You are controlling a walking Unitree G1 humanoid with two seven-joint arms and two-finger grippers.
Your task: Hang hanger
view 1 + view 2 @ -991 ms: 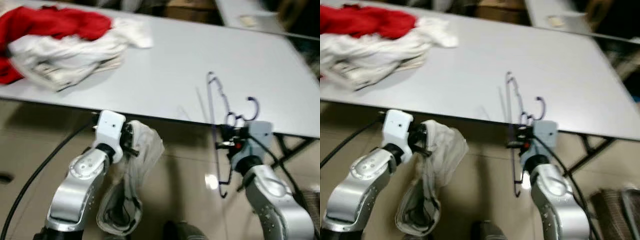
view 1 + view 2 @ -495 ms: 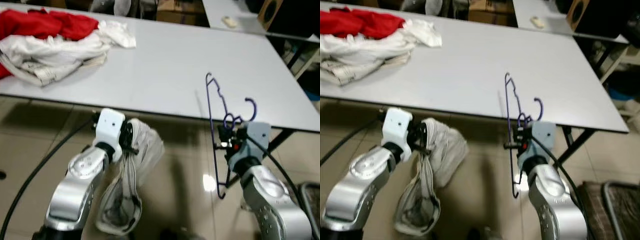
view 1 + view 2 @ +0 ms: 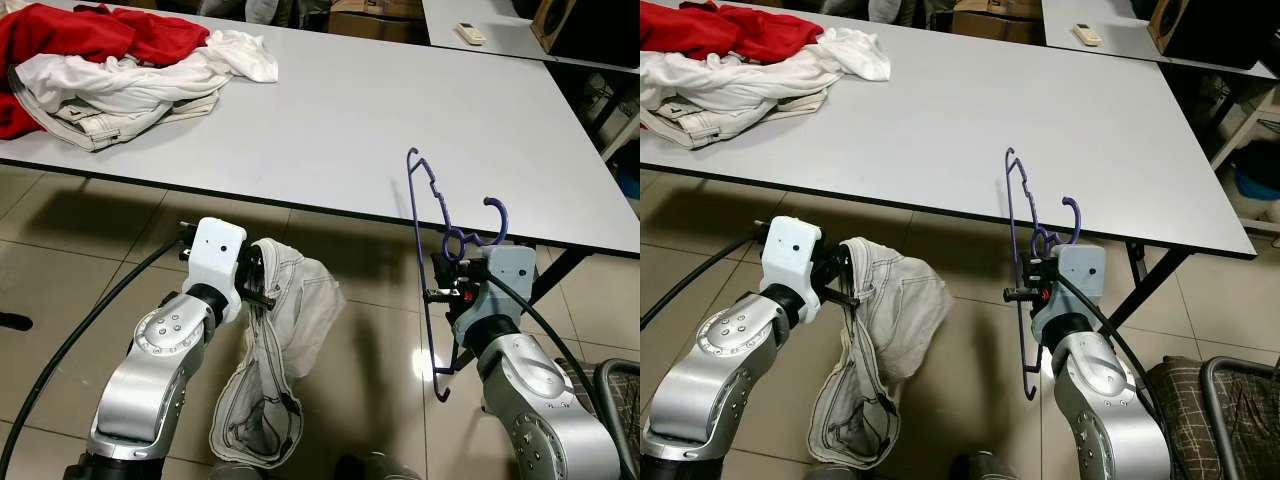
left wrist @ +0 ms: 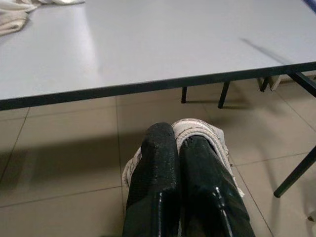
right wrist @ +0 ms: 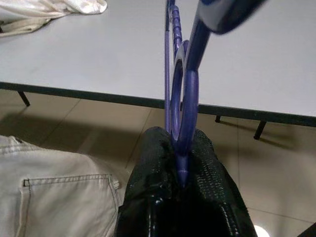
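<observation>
1. Carrying step: the right claw (image 3: 1038, 292) is clamped on the hanger (image 3: 1021, 262) at its neck, held upright just off the counter (image 3: 970, 110) edge.
2. The left claw (image 3: 262, 285) pinches beige trousers (image 3: 270, 370), which droop floorward.
3. Next likely needs a rail to hook onto.
4. Hanger: thin purple plastic, notched shoulder. Trousers: soft denim-like cloth.

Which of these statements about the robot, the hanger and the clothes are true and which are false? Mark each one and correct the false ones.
1. The right gripper holds a purple hanger. True.
2. The left gripper is empty. False: its jaws are shut on beige trousers.
3. The hanger lies flat on the table. False: it is held upright at the table's near edge.
4. A pile of red and white clothes lies on the table's far left. True.
5. The trousers hang down toward the floor. True.
</observation>
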